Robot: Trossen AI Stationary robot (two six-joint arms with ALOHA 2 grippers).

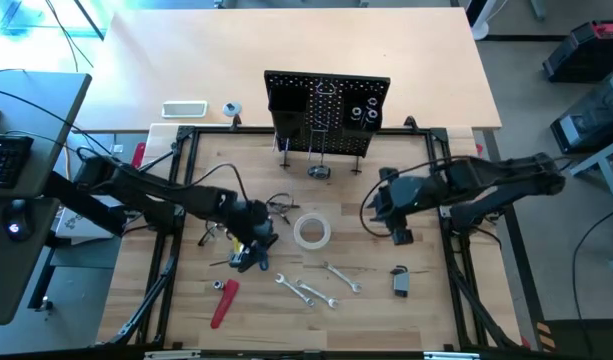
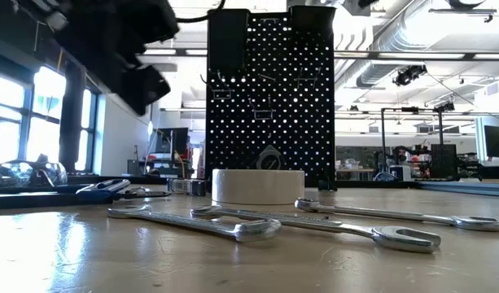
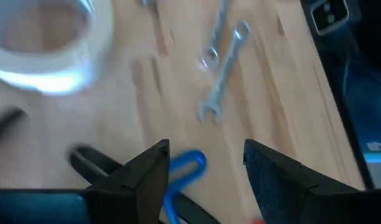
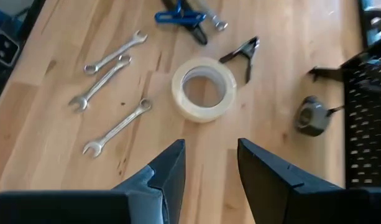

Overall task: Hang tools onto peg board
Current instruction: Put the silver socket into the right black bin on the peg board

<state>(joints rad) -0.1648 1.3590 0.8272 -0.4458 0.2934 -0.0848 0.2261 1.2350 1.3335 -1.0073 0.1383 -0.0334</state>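
The black peg board (image 1: 326, 105) stands upright at the table's far middle, with a grey tape measure (image 1: 318, 172) lying in front of it. The white tape roll (image 1: 311, 231) lies flat at the centre. Three silver wrenches (image 1: 316, 290) lie near the front, and the red-handled tool (image 1: 224, 302) lies to their left. My left gripper (image 3: 206, 155) hangs open just above the blue-handled pliers (image 3: 184, 171), left of the roll, with the blue handle loop showing between its fingers. My right gripper (image 4: 212, 152) is open in the air to the right of the roll (image 4: 204, 89).
Small dark pliers (image 4: 240, 53) lie beyond the roll. A small dark tool (image 1: 400, 281) rests at the front right. A white flat box (image 1: 183, 109) sits on the far table, left of the board. Black frame rails (image 1: 176, 250) run along both sides of the work area.
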